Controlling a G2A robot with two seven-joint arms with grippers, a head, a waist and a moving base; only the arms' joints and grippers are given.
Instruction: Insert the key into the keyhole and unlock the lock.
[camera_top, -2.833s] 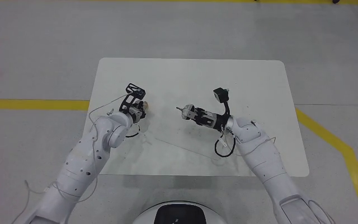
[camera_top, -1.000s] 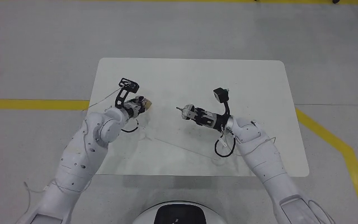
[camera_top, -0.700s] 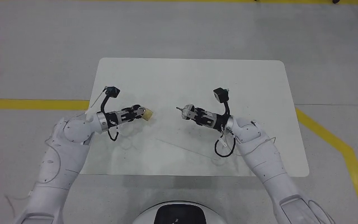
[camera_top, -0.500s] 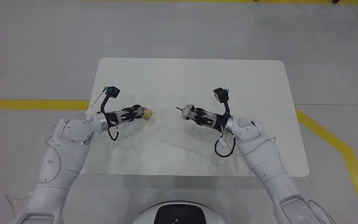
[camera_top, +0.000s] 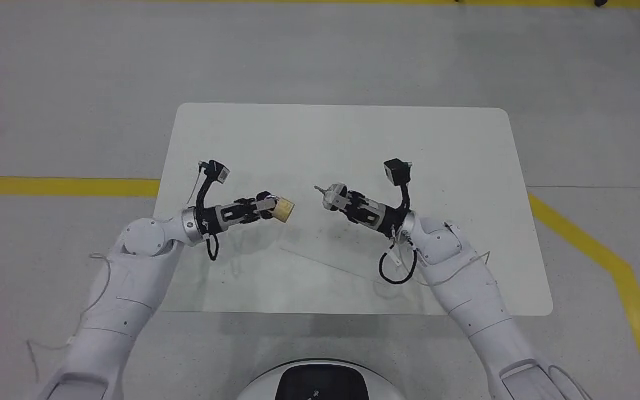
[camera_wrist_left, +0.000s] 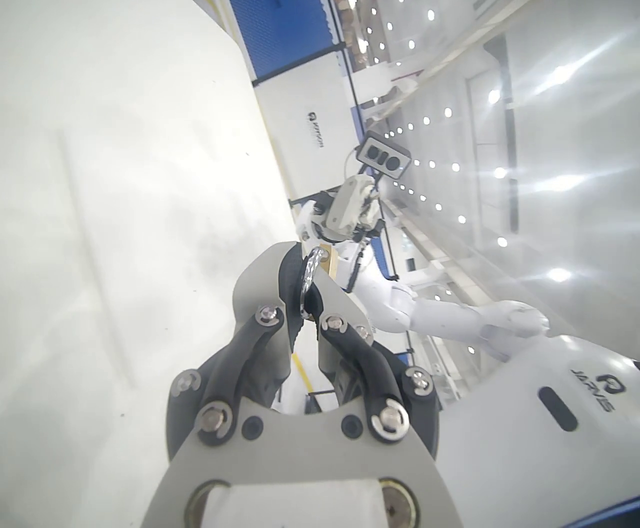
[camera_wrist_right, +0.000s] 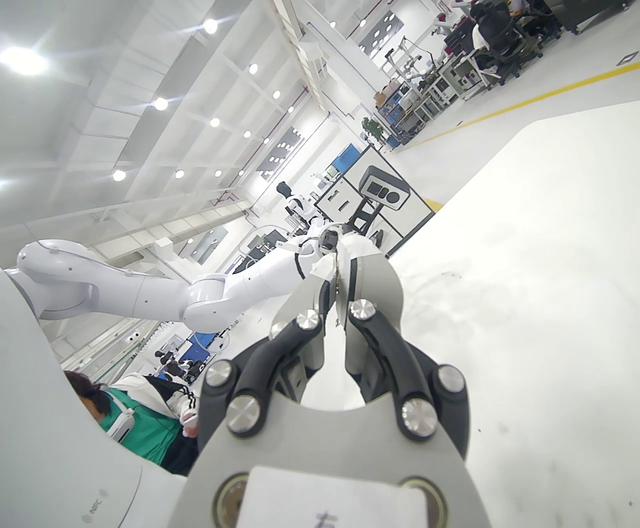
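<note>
Lock (camera_top: 285, 209) pinched in left gripper (camera_top: 263, 206); key (camera_top: 320, 189) pinched in right gripper (camera_top: 334, 196)

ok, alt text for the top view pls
Over a white table, the left gripper holds a brass padlock and the right gripper holds a small key pointed at it. A gap separates key and padlock; the key is not yet inserted.

Brass-yellow lock (camera_top: 284, 209), silver shackle (camera_wrist_left: 306, 281), white table (camera_top: 450, 150), yellow floor stripe (camera_top: 70, 186)

Likely robotics lab, workbenches (camera_wrist_right: 440, 75), ceiling lights (camera_wrist_right: 160, 103), yellow floor line (camera_top: 70, 186)
</note>
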